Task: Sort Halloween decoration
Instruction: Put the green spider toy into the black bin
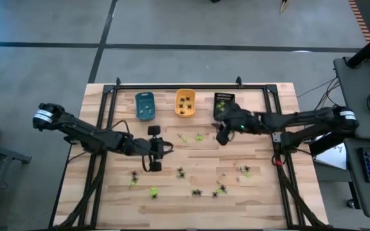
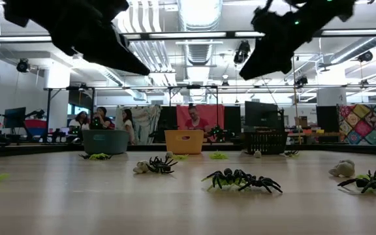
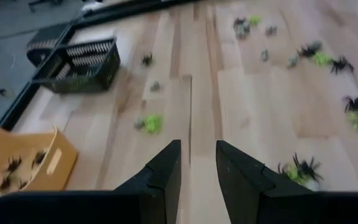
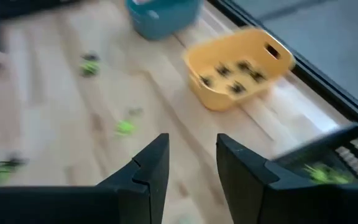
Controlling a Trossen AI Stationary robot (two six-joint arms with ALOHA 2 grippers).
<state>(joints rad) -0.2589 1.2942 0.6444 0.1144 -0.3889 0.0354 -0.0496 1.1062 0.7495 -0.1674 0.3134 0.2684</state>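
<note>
A wooden table [image 1: 191, 192] holds two dark robot arms. Three small trays sit along its far edge: blue [image 1: 145, 106], orange [image 1: 185, 102] and black [image 1: 223, 104]. The right gripper [image 1: 222, 136] hovers just in front of the black tray, fingers parted with nothing between them. The left gripper [image 1: 153, 149] hangs mid-table, also parted and empty. Tiny plastic spiders [image 1: 198, 192], black, green and pale, lie scattered beyond both grippers toward the near edge; a few [image 1: 198, 136] rest between the two grippers.
</note>
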